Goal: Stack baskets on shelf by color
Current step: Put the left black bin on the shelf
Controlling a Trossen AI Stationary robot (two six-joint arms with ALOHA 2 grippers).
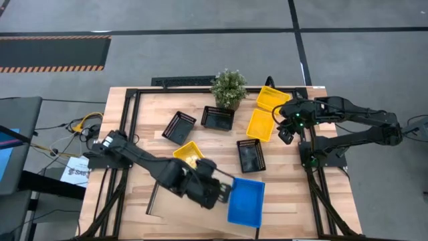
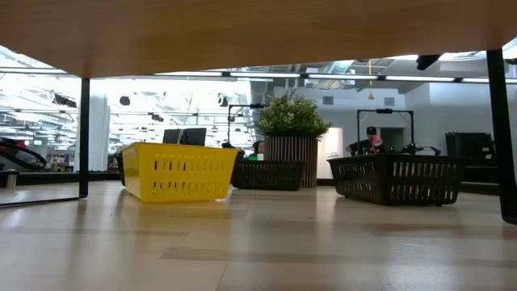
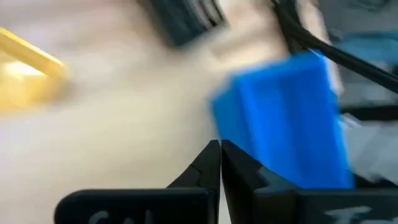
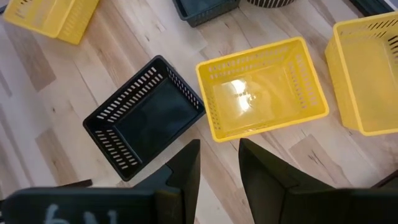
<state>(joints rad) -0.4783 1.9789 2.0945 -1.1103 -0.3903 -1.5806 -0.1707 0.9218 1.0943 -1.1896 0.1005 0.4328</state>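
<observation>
One blue basket is sitting on the shelf beside my closed, empty left end effector; yellow baskets and black baskets are waiting farther across the bench, below my open, empty right end effector.

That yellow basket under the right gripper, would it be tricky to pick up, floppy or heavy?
The yellow basket looks like thin slotted plastic, so it is probably light and fairly stiff. It is empty with a broad flat bottom, so it seems unlikely to tip. Its glossy walls might slip between the right gripper fingers.
</observation>
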